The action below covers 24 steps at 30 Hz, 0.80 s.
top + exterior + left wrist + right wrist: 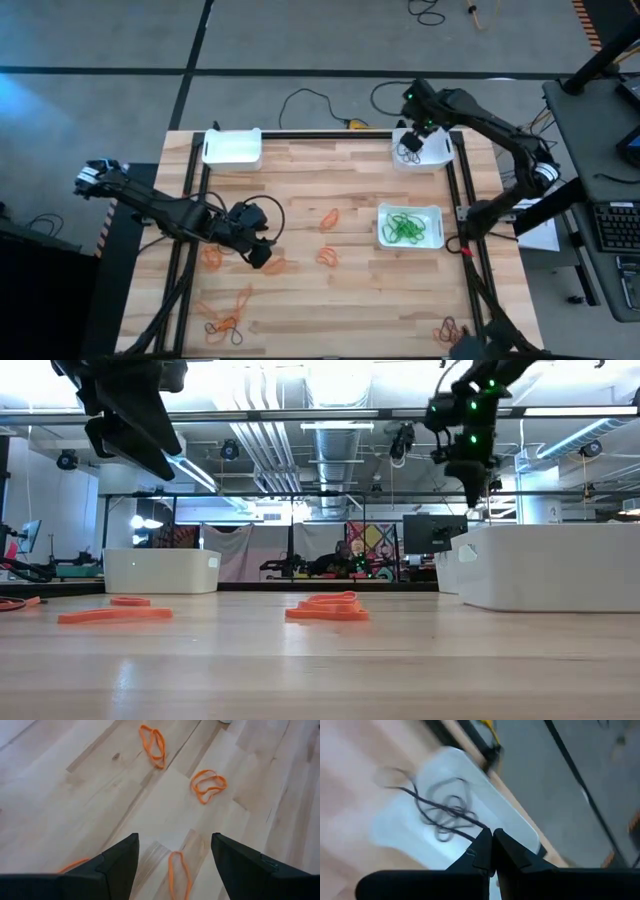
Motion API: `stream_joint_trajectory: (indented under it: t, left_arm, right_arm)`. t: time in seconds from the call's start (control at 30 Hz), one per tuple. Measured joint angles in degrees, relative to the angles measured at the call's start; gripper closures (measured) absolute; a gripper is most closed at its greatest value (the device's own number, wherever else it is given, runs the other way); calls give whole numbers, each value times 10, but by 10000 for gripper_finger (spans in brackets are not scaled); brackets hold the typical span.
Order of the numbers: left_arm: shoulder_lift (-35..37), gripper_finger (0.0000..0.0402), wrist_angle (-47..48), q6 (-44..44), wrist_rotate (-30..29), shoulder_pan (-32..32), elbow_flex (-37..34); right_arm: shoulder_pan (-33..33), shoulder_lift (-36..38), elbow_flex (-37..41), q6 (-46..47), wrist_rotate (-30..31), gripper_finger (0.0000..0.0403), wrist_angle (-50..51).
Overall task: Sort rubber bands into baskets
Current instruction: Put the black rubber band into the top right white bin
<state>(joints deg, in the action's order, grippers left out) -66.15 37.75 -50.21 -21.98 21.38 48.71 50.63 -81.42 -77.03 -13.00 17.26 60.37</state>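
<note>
Near edge of the wooden table [330,320]: a tangle of orange and dark rubber bands [225,318] at the left corner, a smaller orange/dark clump [447,330] at the right corner.

Left gripper [262,253] is held well above the left-centre of the table, fingers [120,862] spread wide, nothing between them. Directly between the fingers in the left wrist view lies one orange band [179,874] flat on the wood; not touched as far as I can tell. Another orange band [213,254] lies just beside the arm on its left.

Past the gripper, two more orange bands: one [328,256] mid-table, one [330,217] a bit farther back. Both lie loose on the wood, apart from each other.

Right of centre: white basket [434,238] holding a pile of green bands [405,227].

Far edge, left: white basket [232,147], looks empty from above.

Far edge, right: third white basket [440,152] with dark bands [440,815] inside. Right gripper [411,143] hangs over this basket, fingers [512,854] pressed together. A dark band strand runs right up to the fingertips in the right wrist view; blurred, can't tell if it's pinched or just lying behind the tips.

Low view: right gripper is above the basket rim, left gripper is at the top-left of frame.
</note>
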Motion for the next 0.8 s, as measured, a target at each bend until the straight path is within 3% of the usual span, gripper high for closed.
stream_joint_trajectory:
  t: [0.27, 0.6, 0.8]
  left_arm:
    - [17, 169, 13, -4, 0, 0, 0]
    - [24, 169, 19, -3, 3, 0, 0]
    - [26, 169, 23, -4, 20, 1, 9]
  right_arm:
    - [70, -9, 53, 77, 3, 394, -15]
    - [70, -9, 143, 114, -16, 393, -111]
    - [70, -9, 181, 125, -38, 354, -149]
